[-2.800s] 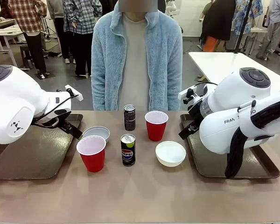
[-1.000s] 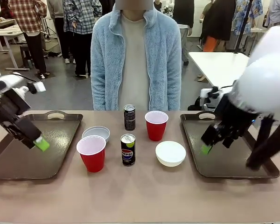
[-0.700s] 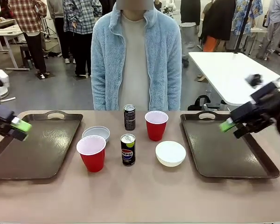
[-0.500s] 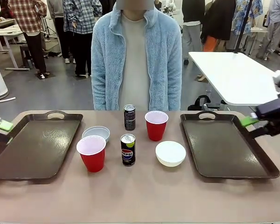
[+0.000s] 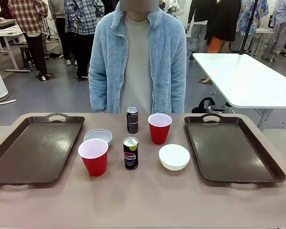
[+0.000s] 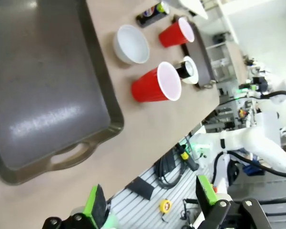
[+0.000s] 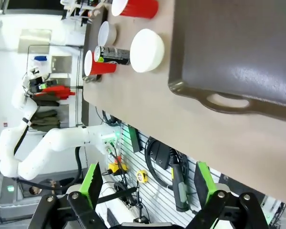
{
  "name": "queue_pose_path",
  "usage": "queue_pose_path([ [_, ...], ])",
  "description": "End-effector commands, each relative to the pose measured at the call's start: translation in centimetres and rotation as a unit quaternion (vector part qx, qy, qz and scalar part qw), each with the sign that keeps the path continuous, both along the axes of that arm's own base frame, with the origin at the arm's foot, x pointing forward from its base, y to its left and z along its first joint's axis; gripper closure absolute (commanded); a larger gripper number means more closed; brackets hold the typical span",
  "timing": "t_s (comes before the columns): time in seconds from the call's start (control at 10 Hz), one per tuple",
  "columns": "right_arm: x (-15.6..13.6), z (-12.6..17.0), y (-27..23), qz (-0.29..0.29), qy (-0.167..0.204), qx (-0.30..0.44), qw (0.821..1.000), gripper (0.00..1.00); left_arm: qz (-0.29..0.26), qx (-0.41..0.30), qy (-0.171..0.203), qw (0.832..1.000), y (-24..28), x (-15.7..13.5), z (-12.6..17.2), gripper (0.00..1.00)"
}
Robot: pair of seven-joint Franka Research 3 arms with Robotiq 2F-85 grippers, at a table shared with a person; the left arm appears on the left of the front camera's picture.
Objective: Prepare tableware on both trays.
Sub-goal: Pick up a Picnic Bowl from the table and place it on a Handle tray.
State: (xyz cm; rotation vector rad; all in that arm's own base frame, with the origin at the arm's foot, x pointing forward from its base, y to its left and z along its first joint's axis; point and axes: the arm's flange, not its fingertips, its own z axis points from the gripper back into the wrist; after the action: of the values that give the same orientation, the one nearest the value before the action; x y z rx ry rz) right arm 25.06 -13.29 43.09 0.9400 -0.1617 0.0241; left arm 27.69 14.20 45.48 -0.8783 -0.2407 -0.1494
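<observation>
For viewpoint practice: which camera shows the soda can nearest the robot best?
Front view: the can stands unobstructed, logo showing. Left wrist view shows mostly its top, past a red cup; right wrist view shows it small, sideways.

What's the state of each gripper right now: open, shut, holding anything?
Left gripper: open, holding nothing.
Right gripper: open, holding nothing.

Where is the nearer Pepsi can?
The can stands in the front view's middle, between a red cup on the left and a bowl on the right.
</observation>
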Motion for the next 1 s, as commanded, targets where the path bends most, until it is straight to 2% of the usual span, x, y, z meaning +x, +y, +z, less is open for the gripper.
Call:
queue_pose_path([
  [0.0,-5.0,-3.5,3.9,0.005,-0.01,-0.018,1.0,0.0,0.004,0.027,0.024,0.999,0.0,-0.1,0.5,0.0],
  [0.1,0.0,0.0,0.0,0.0,0.0,0.0,1.0,0.0,0.006,0.051,0.006,0.999,-0.4,0.2,0.5,0.0],
  [0.2,0.0,0.0,0.0,0.0,0.0,0.0,1.0,0.0,0.003,0.01,0.004,1.0,0.2,-0.1,0.2,0.0],
  [0.9,0.0,0.0,0.0,0.0,0.0,0.0,1.0,0.0,0.003,0.01,0.004,1.0,0.2,-0.1,0.2,0.0],
])
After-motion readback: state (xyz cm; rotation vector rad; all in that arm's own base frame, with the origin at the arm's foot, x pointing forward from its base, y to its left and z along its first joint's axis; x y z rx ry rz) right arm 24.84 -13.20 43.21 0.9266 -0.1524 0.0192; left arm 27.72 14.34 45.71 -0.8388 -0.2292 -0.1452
